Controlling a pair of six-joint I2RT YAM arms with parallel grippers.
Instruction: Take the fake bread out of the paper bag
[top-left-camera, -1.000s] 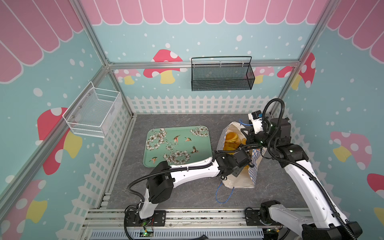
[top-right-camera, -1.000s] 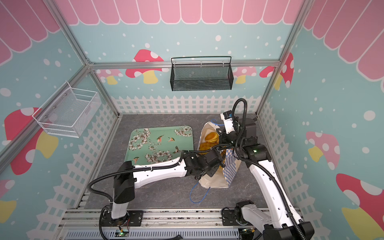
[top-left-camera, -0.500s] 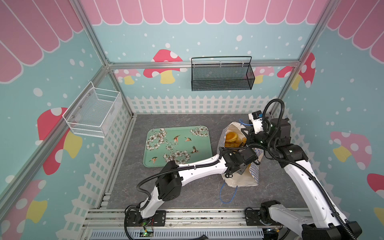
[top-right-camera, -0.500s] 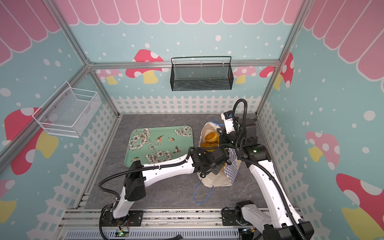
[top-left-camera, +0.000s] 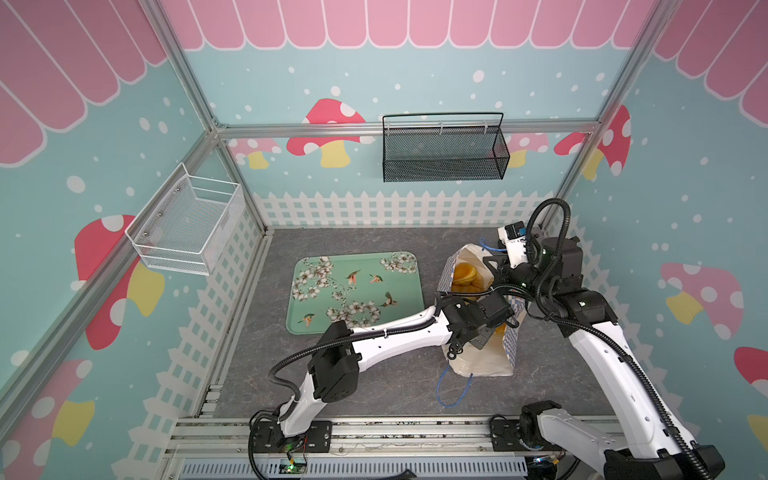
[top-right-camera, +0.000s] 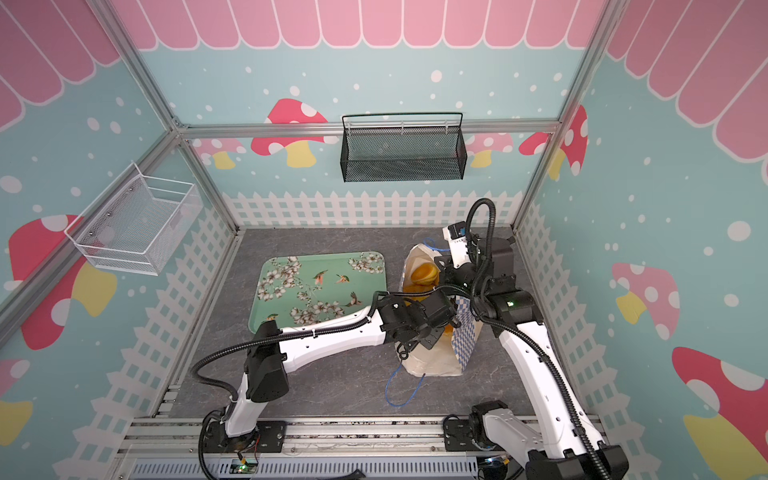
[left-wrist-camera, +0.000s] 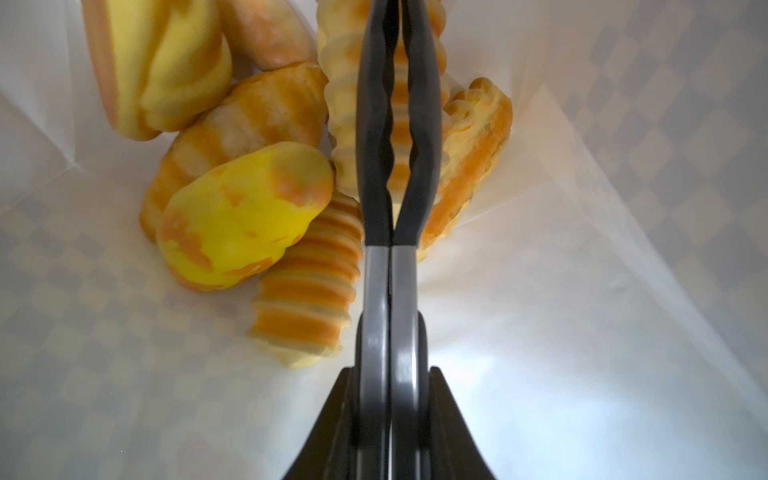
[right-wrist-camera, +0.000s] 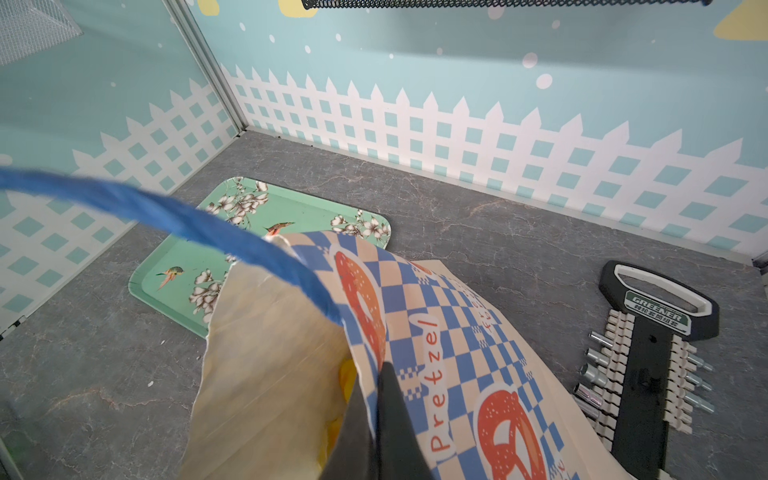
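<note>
Fake bread (left-wrist-camera: 245, 216): the whole heap lies low inside the paper bag (top-left-camera: 478, 361). None is out on the counter (top-left-camera: 374, 374) yet, and the floral tray (top-left-camera: 353, 286) just beside the bag is bare.

Bag: upright toward the right of the counter with its mouth open. Both top views show yellow loaves through the opening. Bag and tray have not shifted over the last second.

Left arm: reaches across from the left and down through the mouth. A second ago its wrist was already over the bag's mouth; it has barely moved since.

Right hand (right-wrist-camera: 376, 399): clamped on the bag's checkered rim, as before, holding the mouth open. A blue cord handle (right-wrist-camera: 166, 216) loops past its camera.

Left hand (left-wrist-camera: 397, 25): this is the change. The fingers were part-open a moment ago and are now narrow, with the pads all but meeting. They lie in front of a long ridged roll (left-wrist-camera: 340, 104).

Nothing shows plainly between the pads, and I cannot tell whether they nip a ridge of that roll.

Judgement: a grasp was attempted but looks doubtful. If the roll does not rise with the hand, the hand should reopen and straddle the roll's width.
</note>
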